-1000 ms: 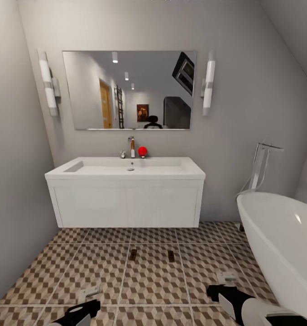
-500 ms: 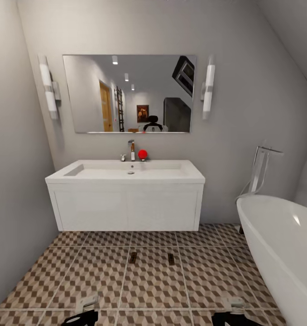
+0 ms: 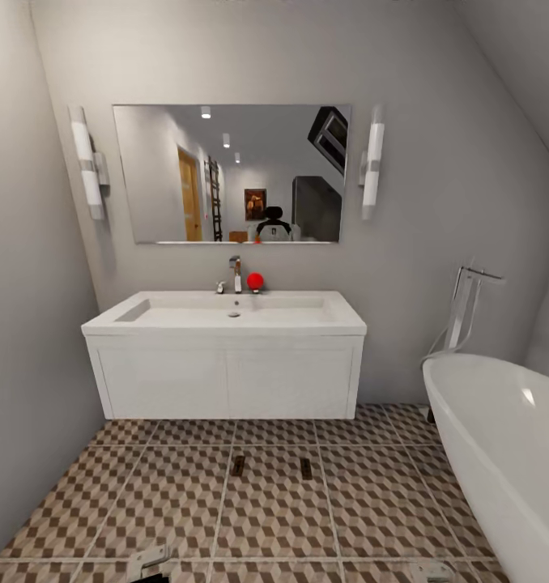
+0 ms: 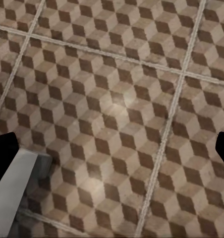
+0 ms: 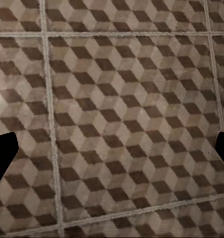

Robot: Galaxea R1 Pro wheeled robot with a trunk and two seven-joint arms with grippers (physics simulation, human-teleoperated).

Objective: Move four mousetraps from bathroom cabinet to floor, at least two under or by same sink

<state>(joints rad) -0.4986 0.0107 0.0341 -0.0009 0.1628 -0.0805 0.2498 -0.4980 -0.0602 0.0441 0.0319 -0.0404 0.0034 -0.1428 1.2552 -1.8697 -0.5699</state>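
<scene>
Grey-walled bathroom; cube-patterned brown, beige and white tiled floor (image 3: 161, 502) is seen below the wide white rectangular sink (image 3: 224, 320), white oval bathtub (image 3: 501, 437) at 3 o'clock. Two tiny flat brown wooden mousetraps (image 3: 238, 465) (image 3: 306, 469) are laid on the tiles just before the sink. They are judged light, stiff, best pinched by the board edges. Left gripper (image 4: 112, 148) and right gripper (image 5: 112, 148) fingers are spread apart, nothing held. Compared with earlier, the view is raised and the arms are nearly dropped out of frame.

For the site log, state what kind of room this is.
A bathroom: a white sink on a wall-hung vanity under a mirror, a white bathtub beside it, and a cube-patterned tiled floor.
</scene>
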